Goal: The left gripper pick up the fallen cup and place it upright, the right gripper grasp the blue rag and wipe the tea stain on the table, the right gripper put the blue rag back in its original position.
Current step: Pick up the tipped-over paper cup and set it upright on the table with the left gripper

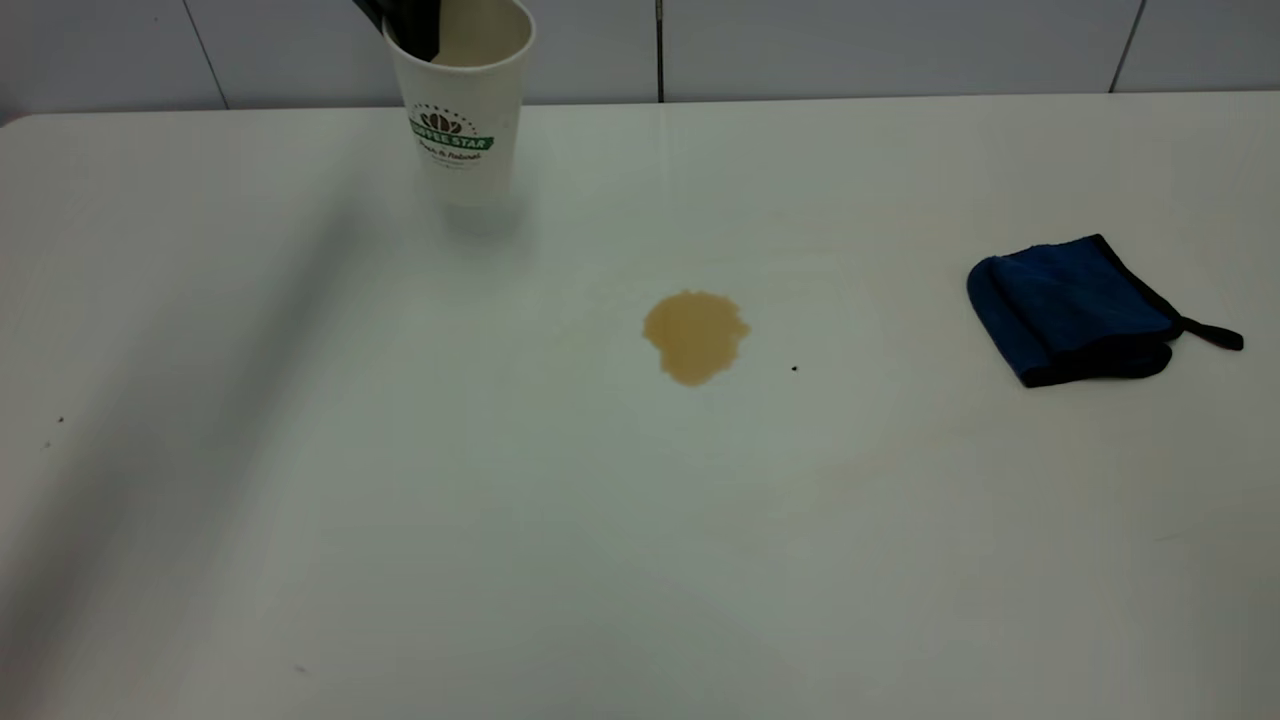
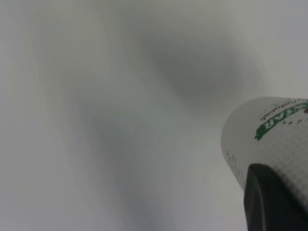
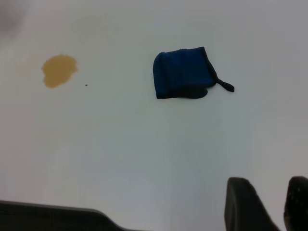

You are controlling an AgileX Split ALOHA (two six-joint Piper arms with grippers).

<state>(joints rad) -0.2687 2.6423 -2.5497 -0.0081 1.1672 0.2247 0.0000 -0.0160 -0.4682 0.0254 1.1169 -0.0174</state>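
The cup [image 1: 462,110] hangs upright above the table's [image 1: 600,560] far left-centre, logo facing the camera. My left gripper [image 1: 408,28] is shut on its rim, with one dark finger inside it. In the left wrist view the other finger [image 2: 274,204] presses on the cup's outer wall [image 2: 269,139]. The tea stain [image 1: 695,336] lies mid-table, also in the right wrist view [image 3: 58,70]. The blue rag [image 1: 1075,305] lies folded at the right, also in the right wrist view [image 3: 183,72]. My right gripper [image 3: 281,204] is open and empty, high above the table and well back from the rag.
A tiny black speck [image 1: 794,368] lies just right of the stain. A grey panelled wall [image 1: 800,45] runs behind the table's far edge. A dark part of the rig [image 3: 48,216] crosses the right wrist view's corner.
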